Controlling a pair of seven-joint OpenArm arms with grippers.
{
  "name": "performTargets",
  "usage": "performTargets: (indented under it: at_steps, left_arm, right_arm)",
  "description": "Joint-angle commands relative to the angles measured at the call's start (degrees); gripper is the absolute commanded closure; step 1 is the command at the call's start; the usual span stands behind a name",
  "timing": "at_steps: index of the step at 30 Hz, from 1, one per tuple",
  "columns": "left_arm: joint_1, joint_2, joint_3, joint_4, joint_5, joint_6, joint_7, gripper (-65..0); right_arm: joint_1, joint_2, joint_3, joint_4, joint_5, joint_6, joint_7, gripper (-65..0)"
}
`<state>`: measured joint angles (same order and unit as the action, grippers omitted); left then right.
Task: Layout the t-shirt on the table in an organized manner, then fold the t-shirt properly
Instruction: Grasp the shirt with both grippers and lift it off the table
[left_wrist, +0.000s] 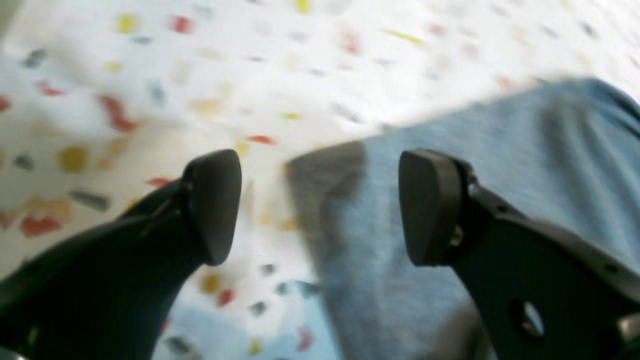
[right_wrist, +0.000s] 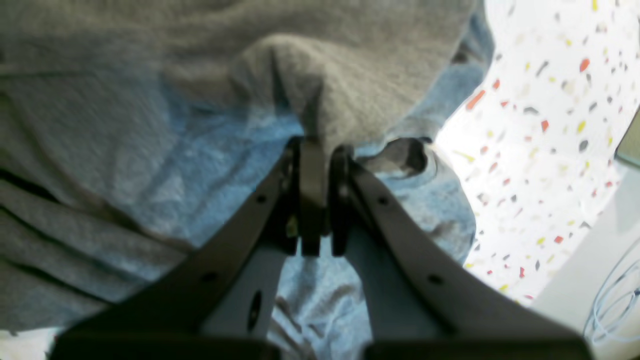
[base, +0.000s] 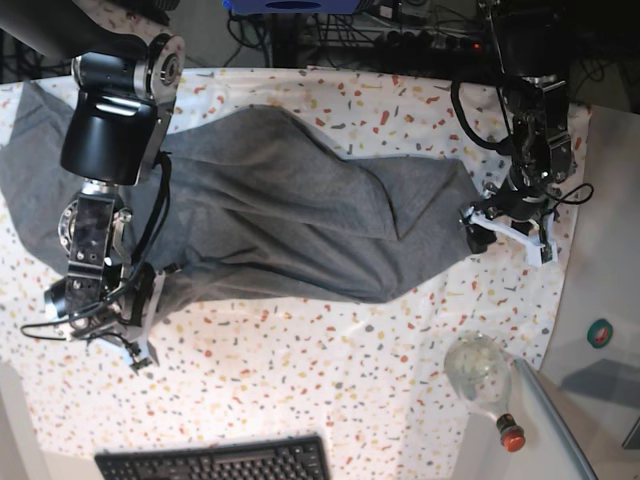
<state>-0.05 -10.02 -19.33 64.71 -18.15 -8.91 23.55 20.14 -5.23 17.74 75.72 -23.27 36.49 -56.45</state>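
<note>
Pinching a raised fold of the t-shirt (right_wrist: 150, 125), the right gripper (right_wrist: 320, 150) has its jaws pressed together on the grey knit, which bunches up into a small peak just above the pads. Around that peak the cloth lies in soft ridges and fills most of the right wrist view, with the table (right_wrist: 540, 150) showing as a speckled white strip along one side. In the base view this gripper sits low at the shirt's near edge on that view's left, its arm (base: 115, 120) rising over the garment.

The left gripper (left_wrist: 320, 207) stands with its jaws wide apart and nothing between them. One of its fingers (left_wrist: 215, 205) hangs over bare speckled cloth, the other over the shirt, whose edge runs under the gap; whether the pads touch the fabric I cannot tell, as that view is blurred. In the base view it is at the shirt's end on that view's right.

The t-shirt lies stretched long across the middle of the table, rumpled with a ridge down its length, not yet flat. A keyboard (base: 215, 460) lies at the near table edge and a clear bottle (base: 483, 375) with a red cap lies near the corner, both well apart from the shirt.
</note>
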Motion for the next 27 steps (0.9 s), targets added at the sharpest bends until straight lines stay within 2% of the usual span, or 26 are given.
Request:
performTargets:
  at_steps: [1, 11, 13, 20, 24, 27]
  left_arm:
    - [-0.87, -0.48, -0.32, -0.66, -0.18, -0.19, -0.21, -47.1]
    - [-4.21, 0.92, 0.48, -5.67, -0.18, -0.46, -0.30, -46.1]
    - [-4.21, 1.10, 0.65, -5.67, -0.18, -0.46, -0.30, -39.5]
    - [-4.30, 1.10, 4.87, -5.67, -0.18, -0.46, -0.30, -0.3]
    - [-7.46, 0.92, 7.24, -5.06, 0.35, -0.46, 0.05, 0.0]
    - [-12.56, 0.13, 9.09, -3.30, 0.44, -0.46, 4.89, 0.0]
  right_arm:
    - [1.70, 0.18, -0.11, 0.98, -0.16, -0.05, 0.75, 0.0]
    - [1.53, 0.09, -0.11, 1.16, -0.16, -0.05, 0.67, 0.0]
    - [1.53, 0.09, -0.11, 1.16, -0.16, -0.05, 0.67, 0.0]
    - [1.27, 0.18, -0.02, 0.80, -0.16, 0.04, 0.75, 0.0]
    - [1.97, 0.71, -0.11, 0.80, -0.16, 0.13, 1.37, 0.0]
    - [4.52, 3.08, -0.20, 0.72, -0.16, 0.13, 3.21, 0.0]
